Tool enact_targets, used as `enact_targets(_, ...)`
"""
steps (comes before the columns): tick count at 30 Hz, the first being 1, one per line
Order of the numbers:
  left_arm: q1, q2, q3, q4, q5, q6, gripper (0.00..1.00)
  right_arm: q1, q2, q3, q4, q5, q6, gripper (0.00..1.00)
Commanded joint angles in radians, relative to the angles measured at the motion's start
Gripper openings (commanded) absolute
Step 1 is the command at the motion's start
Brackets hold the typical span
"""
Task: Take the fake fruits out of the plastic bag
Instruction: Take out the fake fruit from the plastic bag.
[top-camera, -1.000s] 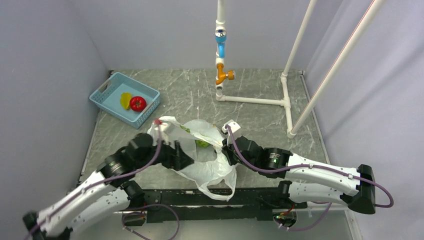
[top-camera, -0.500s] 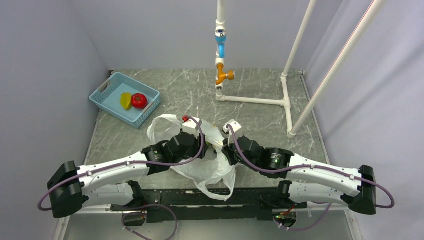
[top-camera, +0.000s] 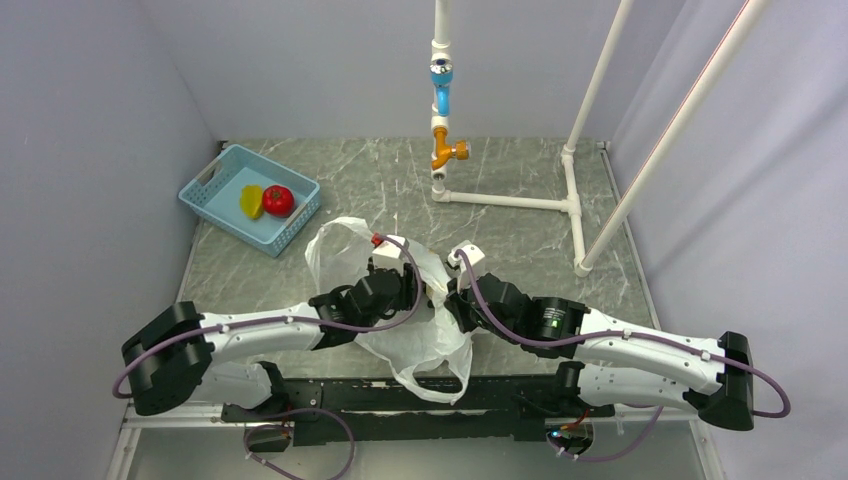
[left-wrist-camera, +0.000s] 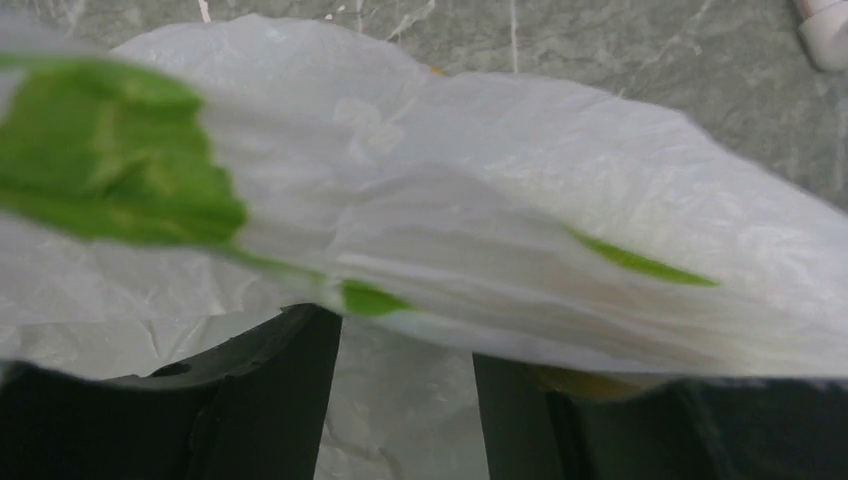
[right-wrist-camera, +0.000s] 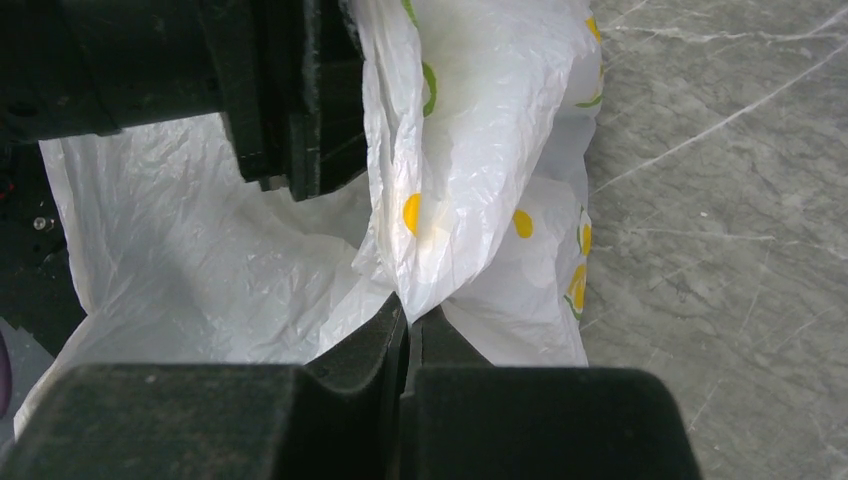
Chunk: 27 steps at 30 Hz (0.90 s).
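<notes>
The plastic bag (top-camera: 425, 345) lies crumpled between both arms, white film with yellow and green marks (right-wrist-camera: 480, 150). My right gripper (right-wrist-camera: 410, 315) is shut on a fold of the bag's rim (top-camera: 447, 290). My left gripper (top-camera: 410, 285) reaches into the bag's mouth. In its wrist view the two black fingers (left-wrist-camera: 290, 400) stand apart with only film (left-wrist-camera: 560, 200) behind them. A fold of the bag covers the tips. A dull yellow patch (left-wrist-camera: 590, 382) shows beside the right finger; what it is I cannot tell. A red fruit (top-camera: 278, 200) and a yellow one (top-camera: 251, 201) sit in the basket.
The blue lattice basket (top-camera: 215, 165) stands at the back left by the wall. A white pipe frame (top-camera: 505, 200) with an orange and blue tap (top-camera: 447, 150) rises at the back centre and right. Grey walls close in both sides.
The left arm has swung in from the left and pushed its gripper into the bag's mouth, its jaws narrowing. The green fruit seen in the opening is now covered. The right gripper has held still.
</notes>
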Motion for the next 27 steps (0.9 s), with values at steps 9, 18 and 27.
enact_targets(9, 0.003, 0.201, 0.091, 0.052, -0.119, 0.001, 0.86, 0.005, -0.032, -0.008, 0.019, 0.018, 0.014, 0.0)
enact_targets(18, 0.007, 0.258, 0.149, -0.013, -0.203, -0.033, 0.99, 0.006, -0.034, -0.012, 0.026, 0.013, 0.018, 0.0)
enact_targets(27, 0.062, 0.374, 0.207, -0.006, -0.199, -0.087, 0.97, 0.005, -0.021, -0.007, 0.026, 0.007, 0.019, 0.0)
